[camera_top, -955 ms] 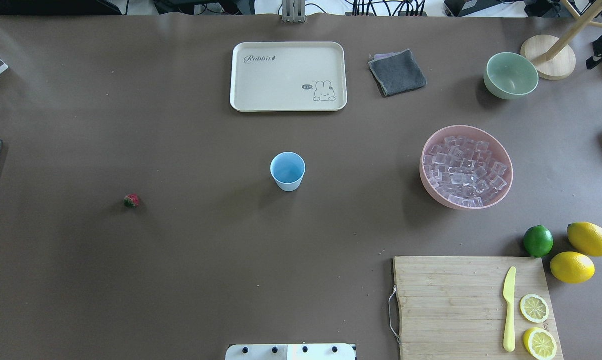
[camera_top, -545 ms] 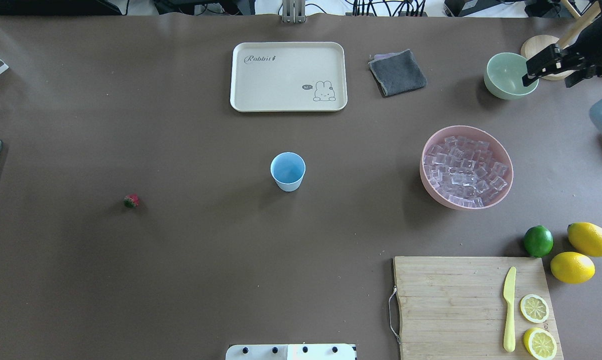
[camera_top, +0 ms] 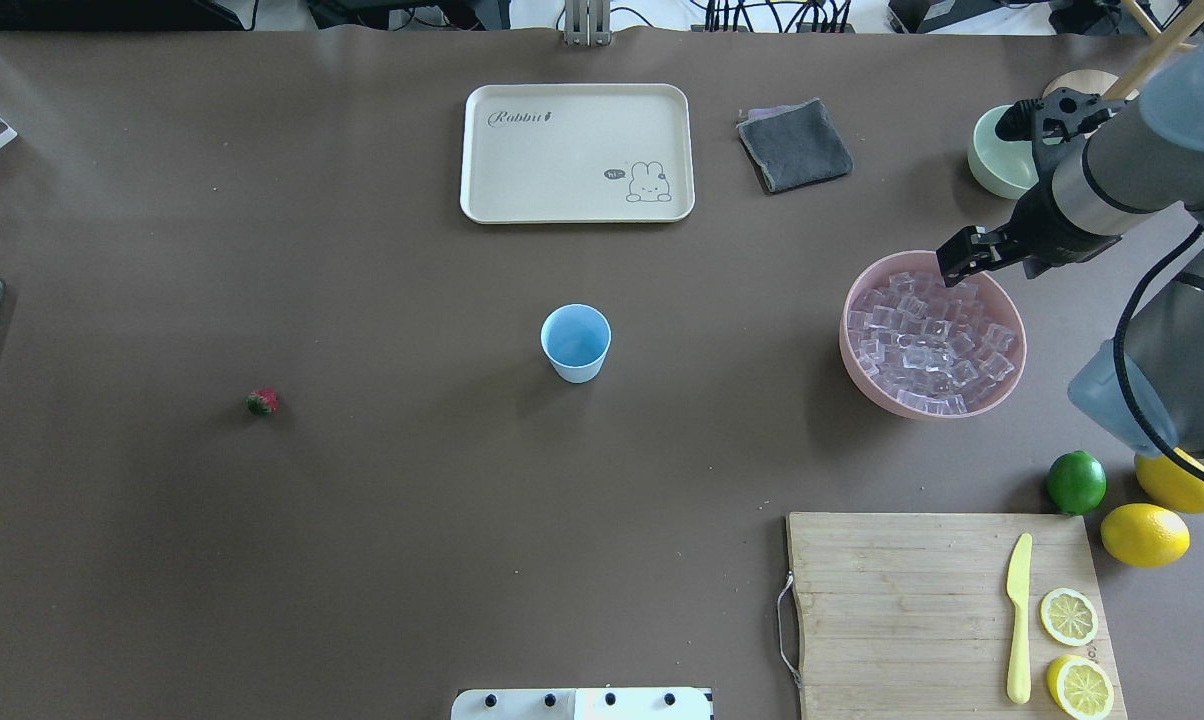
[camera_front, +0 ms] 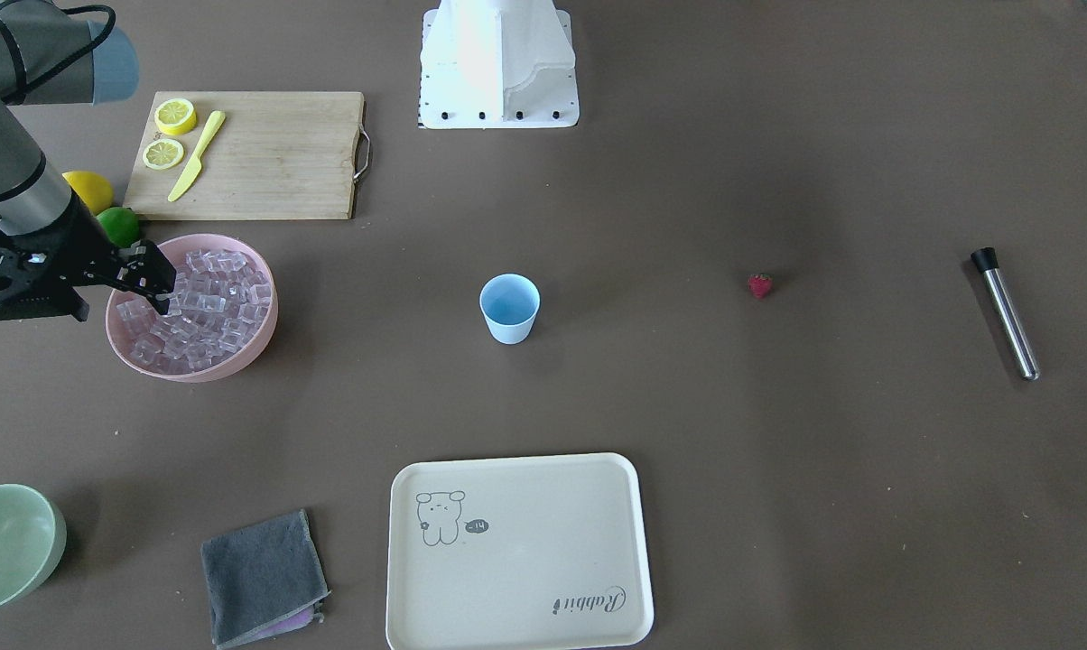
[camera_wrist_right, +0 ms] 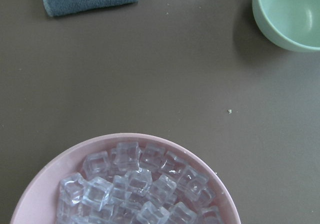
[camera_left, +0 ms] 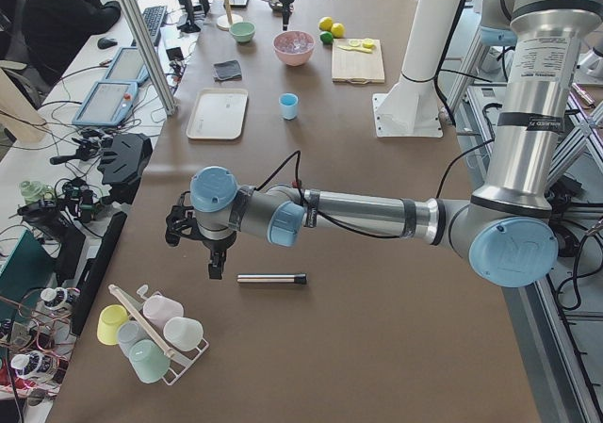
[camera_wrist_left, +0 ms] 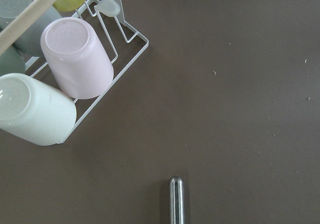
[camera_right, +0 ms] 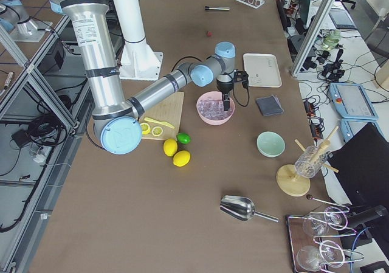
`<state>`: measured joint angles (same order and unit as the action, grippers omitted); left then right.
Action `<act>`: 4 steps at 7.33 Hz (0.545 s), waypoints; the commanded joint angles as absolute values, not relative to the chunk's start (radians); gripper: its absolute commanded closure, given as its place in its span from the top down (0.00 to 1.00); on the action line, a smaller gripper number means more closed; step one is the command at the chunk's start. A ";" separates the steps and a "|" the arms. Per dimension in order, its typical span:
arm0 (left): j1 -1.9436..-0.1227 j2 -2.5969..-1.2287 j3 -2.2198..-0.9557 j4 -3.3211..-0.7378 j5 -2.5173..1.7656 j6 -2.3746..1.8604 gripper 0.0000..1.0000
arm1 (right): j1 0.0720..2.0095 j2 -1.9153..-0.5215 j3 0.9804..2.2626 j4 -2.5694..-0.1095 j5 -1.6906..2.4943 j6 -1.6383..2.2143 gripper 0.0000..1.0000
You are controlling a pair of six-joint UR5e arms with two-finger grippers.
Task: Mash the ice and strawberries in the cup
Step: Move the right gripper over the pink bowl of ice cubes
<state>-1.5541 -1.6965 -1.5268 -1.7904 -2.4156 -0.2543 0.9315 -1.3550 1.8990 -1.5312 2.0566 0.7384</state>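
Showing the ice (camera_top: 927, 345) as a heap of small clear cubes with a faint pink cast, filling the pink bowl (camera_top: 846, 345) on the table's right side; the right gripper (camera_top: 962, 262) hangs above the cubes at the bowl's far rim, and whether its fingers are apart or together cannot be told; the cup (camera_top: 575, 342), pale blue and upright, stands mid-table, well apart from it; the strawberry (camera_top: 262, 402), tiny and red, lies farther left; the left gripper (camera_left: 215, 263) hovers near a metal rod (camera_left: 271, 278), and its finger spacing likewise cannot be told.

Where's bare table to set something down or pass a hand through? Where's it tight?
Free: between strawberry and cup; between cup and pink bowl; the near strip left of the cutting board. Tight: around lime and lemons, between bowl and board.
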 commanded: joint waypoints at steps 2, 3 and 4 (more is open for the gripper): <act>-1.555 -1.686 -1.548 -1.787 -2.456 -0.250 0.98 | 0.803 -1.385 1.913 -1.539 1.959 0.726 0.85; -1.555 -1.666 -1.572 -1.790 -2.457 -0.249 0.98 | 0.804 -1.405 1.934 -1.543 1.959 0.659 0.82; -1.555 -1.664 -1.584 -1.787 -2.457 -0.250 0.98 | 0.802 -1.423 1.936 -1.542 1.954 0.617 0.76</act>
